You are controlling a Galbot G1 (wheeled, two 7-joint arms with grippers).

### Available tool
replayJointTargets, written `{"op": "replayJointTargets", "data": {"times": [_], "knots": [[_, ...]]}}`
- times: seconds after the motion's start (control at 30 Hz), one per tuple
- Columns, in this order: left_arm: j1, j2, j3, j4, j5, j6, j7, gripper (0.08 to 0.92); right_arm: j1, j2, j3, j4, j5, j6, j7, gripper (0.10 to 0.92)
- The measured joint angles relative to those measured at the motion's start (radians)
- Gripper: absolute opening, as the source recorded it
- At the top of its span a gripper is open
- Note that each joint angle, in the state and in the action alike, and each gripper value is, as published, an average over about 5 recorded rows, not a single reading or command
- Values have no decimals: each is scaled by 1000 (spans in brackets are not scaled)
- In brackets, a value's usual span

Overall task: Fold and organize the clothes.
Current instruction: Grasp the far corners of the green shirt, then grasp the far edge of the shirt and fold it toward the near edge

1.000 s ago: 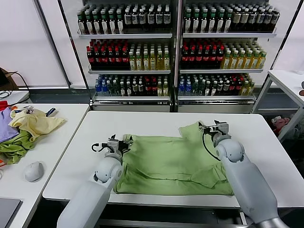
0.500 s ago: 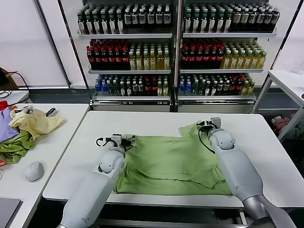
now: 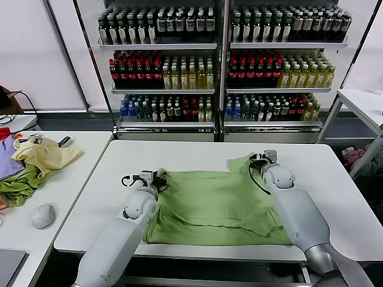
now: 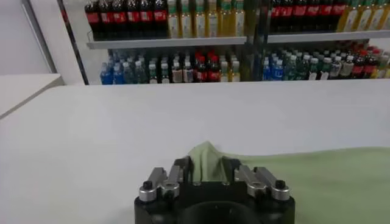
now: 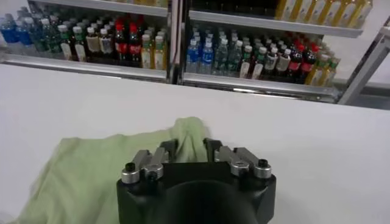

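Both grippers have begun to close since one second ago, when their fingers stood wide apart at the shirt's far corners; now each one has cloth between its fingers.

On the white table [image 3: 197,149] the light green shirt [image 3: 209,206] lies spread flat, taking up the middle and near part of the tabletop, with its near hem close to the table's front edge. The left gripper [image 3: 157,177] sits at the shirt's 10 o'clock corner. In the left wrist view a small peak of green cloth [image 4: 204,163] rises between the fingers of the left gripper [image 4: 206,173], which are still closing on it. The right gripper [image 3: 259,159] is at the shirt's 1 o'clock corner, where a flap of cloth stands a little higher. In the right wrist view the right gripper [image 5: 190,151] is still closing its fingers on a rounded fold of the shirt [image 5: 189,131].

Both arms reach forward from the near edge of the table, low and almost level with the top. The left arm lies along the shirt's left side, the right arm lies over its right part and hides some cloth.

Behind the table, at 12 o'clock, stand shelves [image 3: 221,66] full of bottles; I cannot read any label. On a side table at 9 o'clock lie a pile of clothes [image 3: 33,161] in yellow, purple and green, and a grey mouse [image 3: 43,215].
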Motion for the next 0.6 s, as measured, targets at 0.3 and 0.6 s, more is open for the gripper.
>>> {"op": "replayJointTargets", "data": {"times": [0.3,0.6], "knots": [[32,20,-17,-41,-39,-34,7,129,-59,-32,22,122,56,15,7,114],[100,57,-45,-168,-77,-96,18,106,-168,-101,81,351,132,18,26,114]]}}
